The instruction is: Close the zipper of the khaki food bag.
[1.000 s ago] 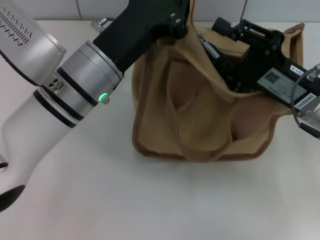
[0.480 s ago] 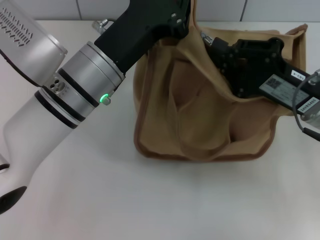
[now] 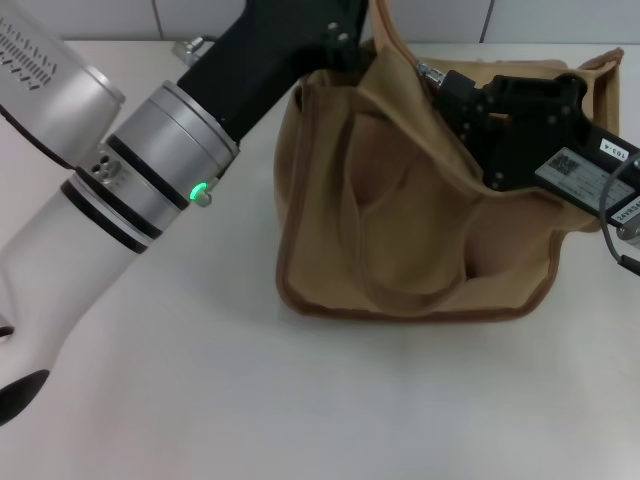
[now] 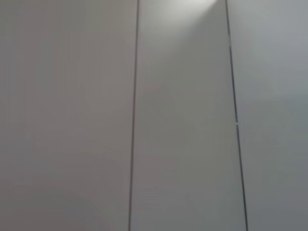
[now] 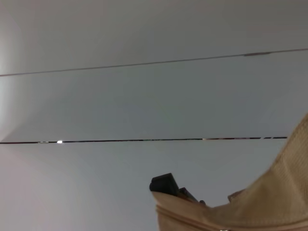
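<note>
**Head view: both arms at the bag top**

I see the khaki food bag (image 3: 415, 215) upright on the white table (image 3: 300, 400), long axis left-right. My right gripper (image 3: 450, 90) sits at the zipper (image 3: 428, 72); my left gripper (image 3: 345, 45) at the bag's left corner. The right gripper is shut, the left nearly closed.

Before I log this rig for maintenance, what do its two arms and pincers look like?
The left arm has a glossy white shell, a silver ribbed collar with black rings, a lit green indicator light and a matte black wrist housing. The right pincer is a black angular body with visible screws, white labels bearing a printed code and numbers, and a grey cable looping off it.
</note>
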`<state>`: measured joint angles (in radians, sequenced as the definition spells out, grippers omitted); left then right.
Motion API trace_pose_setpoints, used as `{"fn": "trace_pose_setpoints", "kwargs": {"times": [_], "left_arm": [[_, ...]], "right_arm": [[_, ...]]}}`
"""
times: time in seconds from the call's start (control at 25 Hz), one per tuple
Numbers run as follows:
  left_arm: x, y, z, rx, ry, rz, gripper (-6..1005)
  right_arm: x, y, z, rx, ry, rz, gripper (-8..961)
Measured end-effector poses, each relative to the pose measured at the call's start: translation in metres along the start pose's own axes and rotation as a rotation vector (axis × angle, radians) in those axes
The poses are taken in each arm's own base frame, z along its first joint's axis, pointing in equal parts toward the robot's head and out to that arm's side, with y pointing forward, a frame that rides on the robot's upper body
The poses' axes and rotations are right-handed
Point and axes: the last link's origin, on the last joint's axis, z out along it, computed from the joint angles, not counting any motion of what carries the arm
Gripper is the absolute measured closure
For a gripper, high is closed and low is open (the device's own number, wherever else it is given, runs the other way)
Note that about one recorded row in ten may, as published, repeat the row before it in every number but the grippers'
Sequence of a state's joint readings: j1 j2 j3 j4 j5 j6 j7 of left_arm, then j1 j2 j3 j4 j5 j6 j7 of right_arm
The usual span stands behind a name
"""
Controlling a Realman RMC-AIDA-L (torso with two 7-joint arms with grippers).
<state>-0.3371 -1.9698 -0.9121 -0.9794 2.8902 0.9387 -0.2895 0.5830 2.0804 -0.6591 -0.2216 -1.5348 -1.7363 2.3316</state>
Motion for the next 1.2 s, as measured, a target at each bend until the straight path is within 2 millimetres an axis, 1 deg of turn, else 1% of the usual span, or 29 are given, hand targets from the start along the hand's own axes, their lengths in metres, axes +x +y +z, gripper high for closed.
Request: {"fn": "trace_pose_setpoints", "kwargs": {"times": [0.08, 0.16, 0.2, 0.24, 0.44, 0.52, 0.56, 0.6, 0.64, 0.76, 0.8, 0.84, 0.88, 0.92, 0.96, 1.0, 1.08, 1.16, 1.2], "left_arm": [[-0.001, -0.005, -0.002, 0.025, 0.0, 0.0, 917], [-0.001, -0.014, -0.006, 0.072, 0.003, -0.003, 917], [-0.001, -0.023, -0.011, 0.115, 0.006, -0.004, 917], [-0.001, -0.023, -0.011, 0.115, 0.006, -0.004, 916], [0.0, -0.036, -0.02, 0.172, 0.008, 0.004, 915], [-0.001, -0.042, -0.024, 0.194, 0.004, 0.007, 914], [-0.001, -0.042, -0.024, 0.194, 0.004, 0.007, 914], [-0.003, -0.044, -0.026, 0.202, -0.003, 0.009, 914], [-0.003, -0.044, -0.026, 0.202, -0.003, 0.009, 913], [-0.004, -0.045, -0.026, 0.206, -0.007, 0.01, 913], [-0.004, -0.046, -0.026, 0.21, -0.009, 0.011, 912], [-0.004, -0.046, -0.026, 0.21, -0.009, 0.011, 912], [-0.006, -0.047, -0.026, 0.217, -0.012, 0.01, 912], [-0.006, -0.047, -0.026, 0.217, -0.012, 0.01, 911], [-0.007, -0.048, -0.027, 0.224, -0.011, 0.009, 911], [-0.008, -0.049, -0.027, 0.234, -0.012, 0.006, 911], [-0.01, -0.049, -0.028, 0.239, -0.016, 0.004, 910], [-0.011, -0.049, -0.028, 0.241, -0.019, 0.003, 910], [-0.013, -0.05, -0.029, 0.245, -0.026, 0.003, 909]], "right_arm": [[0.0, 0.0, -0.001, 0.001, 0.0, -0.004, 945], [-0.001, 0.0, -0.004, 0.004, -0.008, -0.007, 945], [-0.001, 0.0, -0.009, 0.011, -0.02, -0.009, 945], [-0.001, 0.0, -0.009, 0.011, -0.02, -0.009, 945], [-0.002, -0.002, -0.018, 0.022, -0.044, -0.014, 945], [-0.002, -0.002, -0.028, 0.027, -0.069, -0.013, 946], [-0.002, -0.002, -0.028, 0.027, -0.069, -0.013, 946], [-0.003, -0.002, -0.036, 0.026, -0.098, -0.013, 946], [-0.003, -0.002, -0.036, 0.026, -0.098, -0.013, 946], [-0.005, -0.002, -0.052, 0.026, -0.161, -0.013, 946], [-0.005, -0.003, -0.063, 0.031, -0.2, -0.02, 946], [-0.005, -0.003, -0.063, 0.031, -0.2, -0.02, 946], [-0.005, -0.003, -0.073, 0.031, -0.245, -0.045, 946], [-0.005, -0.003, -0.073, 0.031, -0.245, -0.045, 946], [-0.005, -0.003, -0.078, 0.028, -0.266, -0.063, 946], [-0.006, 0.001, -0.088, 0.017, -0.316, -0.13, 946], [-0.006, 0.002, -0.092, 0.012, -0.336, -0.165, 946], [-0.007, 0.005, -0.101, 0.001, -0.386, -0.235, 946], [-0.006, 0.006, -0.109, -0.001, -0.434, -0.289, 937]]}}
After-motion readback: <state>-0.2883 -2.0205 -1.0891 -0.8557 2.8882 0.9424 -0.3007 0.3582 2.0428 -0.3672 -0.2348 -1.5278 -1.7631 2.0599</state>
